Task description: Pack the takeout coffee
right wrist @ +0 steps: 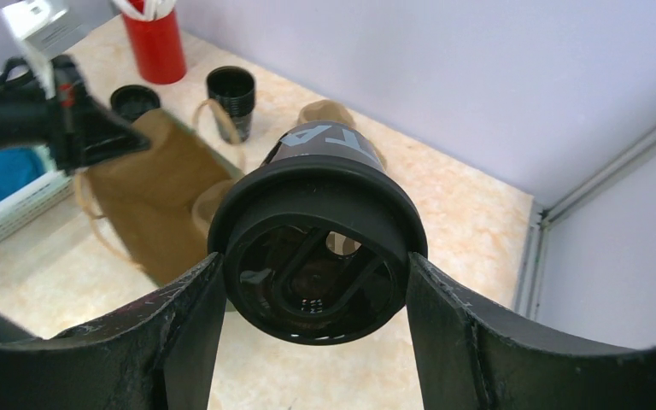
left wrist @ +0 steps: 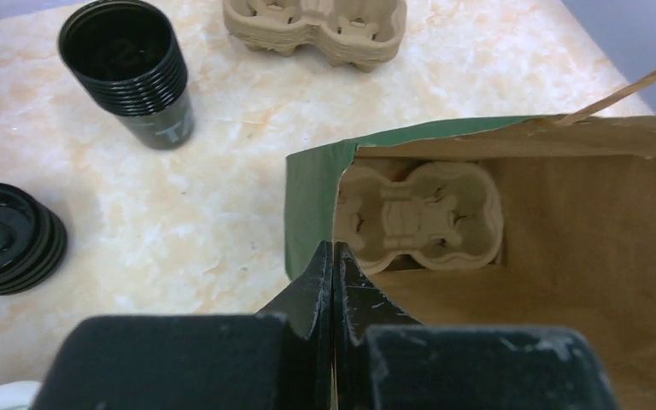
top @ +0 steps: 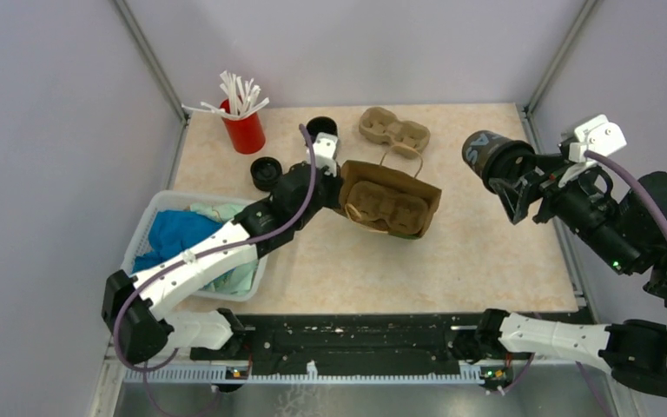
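R gripper (top: 511,178) aloft at right, clamped on takeout coffee (top: 485,152), which is tipped sideways. L gripper (left wrist: 334,282) reaches fwd, pinched shut on paper bag (left wrist: 564,222) rim; pulp tray (left wrist: 418,213) inside bag.

Table (top: 486,252) bears bag (top: 399,178), basket (top: 152,213), red cup (top: 244,132), cup stack (top: 320,128), lids (top: 266,173), trays (top: 393,129).

A beige, marble-patterned table (top: 486,252) fills a small enclosed booth, seen from above. Plain, pale lavender-grey panels close it in on three sides: a back wall (top: 356,43), a left wall (top: 43,130) and a right wall (top: 651,61), joined at the rear corners by silver metal posts (top: 150,61). A black rail (top: 356,343) runs along the table's near edge. The light is soft and even, throwing only faint shadows on the tabletop
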### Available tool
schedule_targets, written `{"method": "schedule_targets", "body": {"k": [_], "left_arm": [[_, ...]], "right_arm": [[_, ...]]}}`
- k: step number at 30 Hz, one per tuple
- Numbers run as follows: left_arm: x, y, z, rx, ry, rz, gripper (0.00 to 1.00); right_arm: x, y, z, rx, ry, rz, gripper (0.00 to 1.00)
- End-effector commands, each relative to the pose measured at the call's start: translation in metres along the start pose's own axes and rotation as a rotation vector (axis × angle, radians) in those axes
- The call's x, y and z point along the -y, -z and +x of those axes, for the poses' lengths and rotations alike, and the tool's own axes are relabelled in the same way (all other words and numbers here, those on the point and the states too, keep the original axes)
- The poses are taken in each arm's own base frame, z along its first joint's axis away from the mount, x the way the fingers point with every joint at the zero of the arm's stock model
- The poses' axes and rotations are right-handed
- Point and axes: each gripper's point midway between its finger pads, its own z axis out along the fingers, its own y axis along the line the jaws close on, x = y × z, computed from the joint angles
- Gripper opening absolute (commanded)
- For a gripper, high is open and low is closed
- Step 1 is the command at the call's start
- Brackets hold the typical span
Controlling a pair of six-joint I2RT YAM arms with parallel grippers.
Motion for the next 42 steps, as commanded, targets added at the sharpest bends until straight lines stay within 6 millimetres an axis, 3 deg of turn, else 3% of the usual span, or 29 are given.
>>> {"method": "schedule_targets", "body": {"k": [1,3,9,14,20,27,34,39,42], "left_arm": [[-0.017,0.010,-0.024,0.208,-0.039,-0.038,0.00],[-0.025,0.015,-0.012,0.227,-0.065,-0.044,0.00],[-0.034,0.029,-0.010,0.277,-0.086,-0.050,0.00],[-0.034,0.037,-0.025,0.376,-0.133,-0.037,0.00],[-0.036,0.033,-0.034,0.341,-0.163,-0.072,0.00],[-0.050,0.044,-0.024,0.245,-0.101,-0.140,0.00],[-0.055,0.055,-0.005,0.141,0.008,-0.167,0.00],[-0.055,0.062,0.007,0.079,0.048,-0.162,0.00],[-0.056,0.065,0.012,0.056,0.055,-0.164,0.00]], "right_arm": [[0.027,0.001,-0.024,0.122,-0.026,0.145,0.42],[0.028,-0.003,-0.024,0.124,-0.016,0.165,0.42],[0.021,-0.014,-0.017,0.098,-0.013,0.169,0.42],[0.013,-0.024,-0.005,0.084,-0.004,0.161,0.42],[-0.005,-0.035,-0.007,0.057,0.015,0.093,0.41],[-0.045,-0.028,0.001,0.011,0.007,-0.149,0.39],[-0.120,-0.020,0.025,-0.136,0.018,-0.538,0.37],[-0.152,-0.037,0.049,-0.239,0.070,-0.644,0.36],[-0.162,-0.053,0.048,-0.231,0.104,-0.659,0.35]]}}
